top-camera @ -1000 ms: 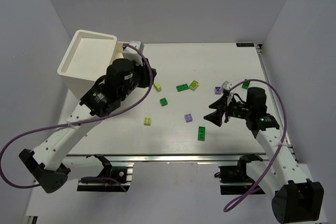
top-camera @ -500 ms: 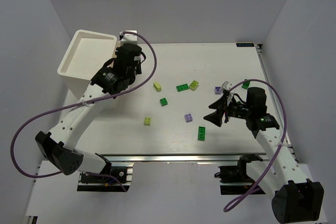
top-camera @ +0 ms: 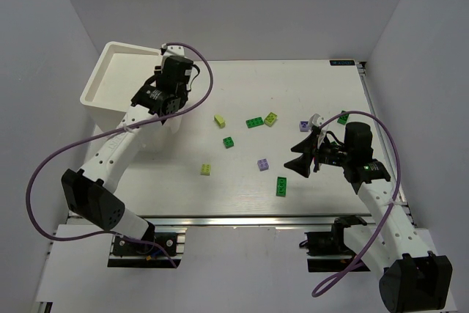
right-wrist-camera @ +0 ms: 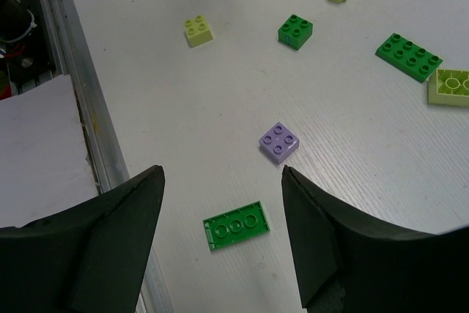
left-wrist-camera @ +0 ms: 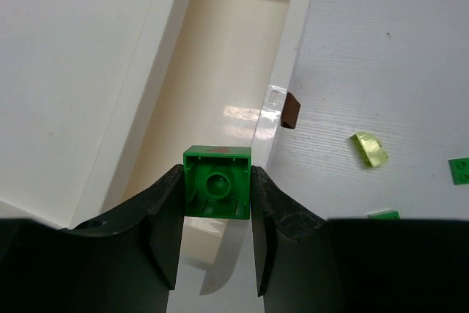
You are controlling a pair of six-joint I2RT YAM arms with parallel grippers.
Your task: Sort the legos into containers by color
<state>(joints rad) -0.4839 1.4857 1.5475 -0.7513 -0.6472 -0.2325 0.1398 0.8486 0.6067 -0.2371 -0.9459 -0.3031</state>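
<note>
Left end effector (left-wrist-camera: 217, 179), pinching a green lego (left-wrist-camera: 217, 190), has swung over to the open bin (left-wrist-camera: 229, 56).

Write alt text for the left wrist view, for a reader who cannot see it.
The left end effector grips a green brick, underside facing the camera, over an open cream-white bin with a brown block beside it. On the white table to the right lies a yellow-green brick.

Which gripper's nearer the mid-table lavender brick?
Right. The right gripper hovers open beside the lavender brick; left gripper is far off over the bin, gripping a green brick.
</note>
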